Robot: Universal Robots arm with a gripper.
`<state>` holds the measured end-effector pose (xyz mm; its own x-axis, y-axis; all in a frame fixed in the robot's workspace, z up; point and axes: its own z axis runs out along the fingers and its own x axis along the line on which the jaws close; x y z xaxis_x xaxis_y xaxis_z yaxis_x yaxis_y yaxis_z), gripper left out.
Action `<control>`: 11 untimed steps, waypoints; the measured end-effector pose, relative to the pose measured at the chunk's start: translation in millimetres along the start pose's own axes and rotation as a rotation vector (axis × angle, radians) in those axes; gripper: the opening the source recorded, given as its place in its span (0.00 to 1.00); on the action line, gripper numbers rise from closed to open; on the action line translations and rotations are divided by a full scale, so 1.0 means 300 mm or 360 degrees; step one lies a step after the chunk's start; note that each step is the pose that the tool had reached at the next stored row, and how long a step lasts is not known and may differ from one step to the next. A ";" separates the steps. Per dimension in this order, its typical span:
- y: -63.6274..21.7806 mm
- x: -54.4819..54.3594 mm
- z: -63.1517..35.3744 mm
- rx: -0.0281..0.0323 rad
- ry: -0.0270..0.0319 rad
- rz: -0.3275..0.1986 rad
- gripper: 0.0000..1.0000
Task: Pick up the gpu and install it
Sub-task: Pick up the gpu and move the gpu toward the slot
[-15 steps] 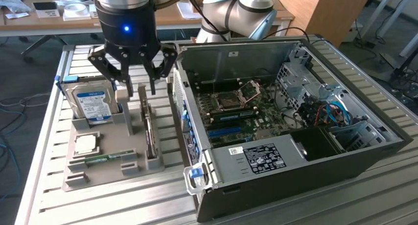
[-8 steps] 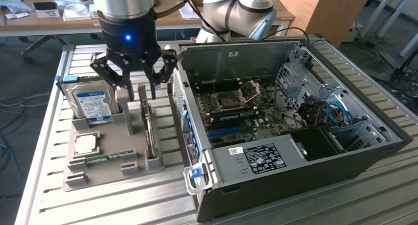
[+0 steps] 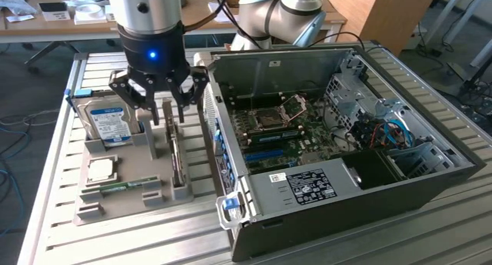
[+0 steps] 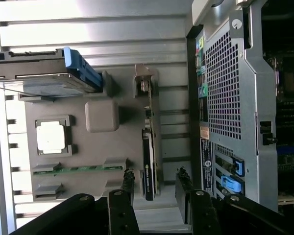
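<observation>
Hovering above the grey parts holder (image 3: 123,206), the gripper (image 3: 159,110) has its fingers spread wide and holds nothing. The gpu (image 3: 176,155) stands on its edge in a holder slot, just under the fingertips, beside the open computer case (image 3: 323,190).

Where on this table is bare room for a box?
Free: the slatted metal table at the near end of the grey parts tray, and the strip on the exterior view's left of it. Crowded: tray edge beside the open computer case, where the dark flat gpu stands under the open gripper.
</observation>
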<state>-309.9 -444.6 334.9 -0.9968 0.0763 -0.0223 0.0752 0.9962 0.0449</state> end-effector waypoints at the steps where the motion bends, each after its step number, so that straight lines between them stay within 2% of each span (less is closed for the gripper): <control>1: 0.000 0.000 0.005 0.00000 -0.00001 0.0000 0.47; 11: -0.001 0.000 0.015 -0.00006 -0.00007 0.0000 0.47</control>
<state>-309.9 -444.6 330.6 -0.9968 0.0763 -0.0227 0.0752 0.9961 0.0452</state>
